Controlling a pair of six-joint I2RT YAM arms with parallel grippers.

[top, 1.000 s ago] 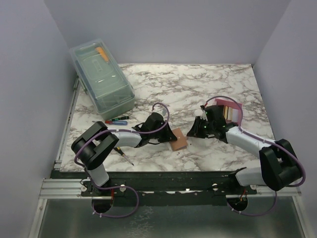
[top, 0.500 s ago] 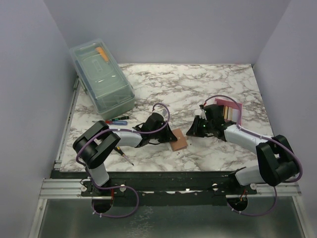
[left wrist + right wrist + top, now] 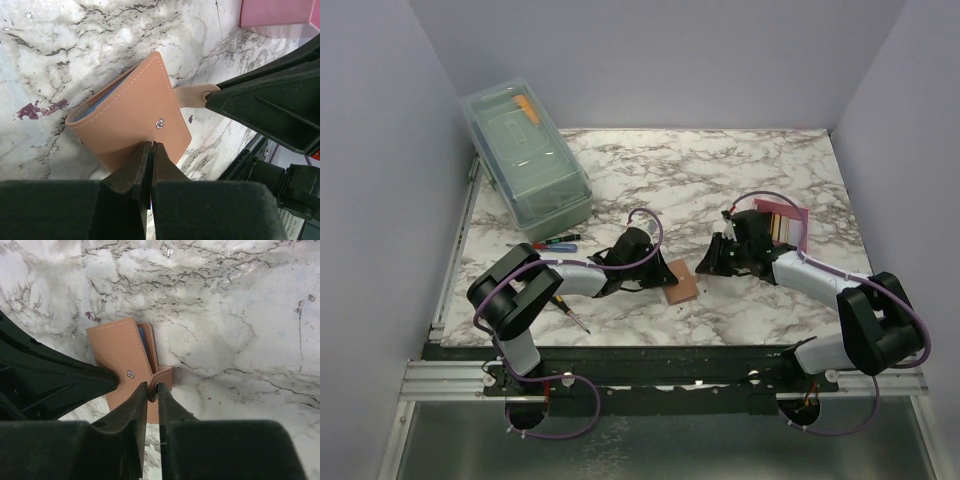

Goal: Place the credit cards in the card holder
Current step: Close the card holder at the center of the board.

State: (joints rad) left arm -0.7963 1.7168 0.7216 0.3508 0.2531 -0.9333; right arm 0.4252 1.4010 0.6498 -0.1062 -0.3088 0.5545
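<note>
The tan card holder lies closed on the marble between both arms, with a light blue card edge showing inside it. My left gripper is shut, its tips resting on the holder's cover just below the metal snap. My right gripper is shut on the holder's strap tab, which sticks out to the side. More credit cards stand in the pink tray behind the right wrist.
The pink slotted tray sits at the right. A clear lidded box stands at the back left. Small screwdrivers lie by the left arm, and another tool lies nearer the front edge.
My left gripper's fingers have closed together over the holder's cover. The right arm shifted slightly while keeping the strap. The holder stays in place.
</note>
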